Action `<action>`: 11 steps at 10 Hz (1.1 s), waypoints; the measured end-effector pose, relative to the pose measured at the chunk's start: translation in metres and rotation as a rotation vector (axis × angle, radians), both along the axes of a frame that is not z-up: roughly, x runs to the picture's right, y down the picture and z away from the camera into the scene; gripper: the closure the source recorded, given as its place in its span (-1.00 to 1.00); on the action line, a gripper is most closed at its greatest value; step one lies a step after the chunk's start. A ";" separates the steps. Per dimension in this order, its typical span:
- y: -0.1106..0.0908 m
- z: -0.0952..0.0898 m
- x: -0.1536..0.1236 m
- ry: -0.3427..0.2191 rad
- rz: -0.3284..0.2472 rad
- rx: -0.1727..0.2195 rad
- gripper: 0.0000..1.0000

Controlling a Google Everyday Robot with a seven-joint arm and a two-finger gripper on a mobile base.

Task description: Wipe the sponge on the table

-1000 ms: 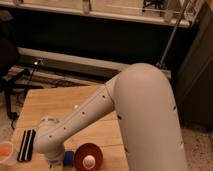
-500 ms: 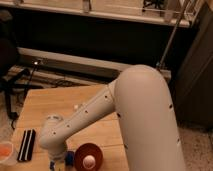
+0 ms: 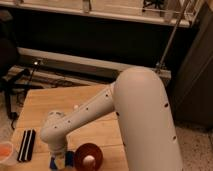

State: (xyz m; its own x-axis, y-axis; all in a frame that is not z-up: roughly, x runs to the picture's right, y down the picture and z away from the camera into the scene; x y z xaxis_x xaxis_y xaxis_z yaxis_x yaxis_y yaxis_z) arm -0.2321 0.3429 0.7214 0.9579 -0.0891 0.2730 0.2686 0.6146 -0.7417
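The blue sponge point(image 3: 69, 159) lies on the light wood table point(image 3: 50, 102) near its front edge, just left of the orange-brown bowl point(image 3: 90, 151). My white arm reaches from the right down to the lower left. Its gripper point(image 3: 59, 158) points straight down right at the sponge, covering the sponge's middle. Blue shows on both sides of the gripper. I cannot make out whether it grips the sponge.
A black block with white stripes point(image 3: 26, 145) lies left of the gripper. An orange object point(image 3: 5, 150) sits at the table's left edge. The bowl holds a small pale thing point(image 3: 88, 161). Cables and a dark wall lie beyond the table's far edge.
The wrist has drifted slightly right and the gripper has come down over the sponge. The bowl and the black block have not moved.
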 end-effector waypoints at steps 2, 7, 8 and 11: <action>0.002 0.003 -0.001 -0.008 -0.013 -0.021 0.07; -0.011 0.011 -0.005 -0.025 -0.057 -0.021 0.07; -0.017 0.016 -0.006 -0.025 -0.076 -0.017 0.07; -0.040 0.036 -0.018 -0.043 -0.119 0.012 0.07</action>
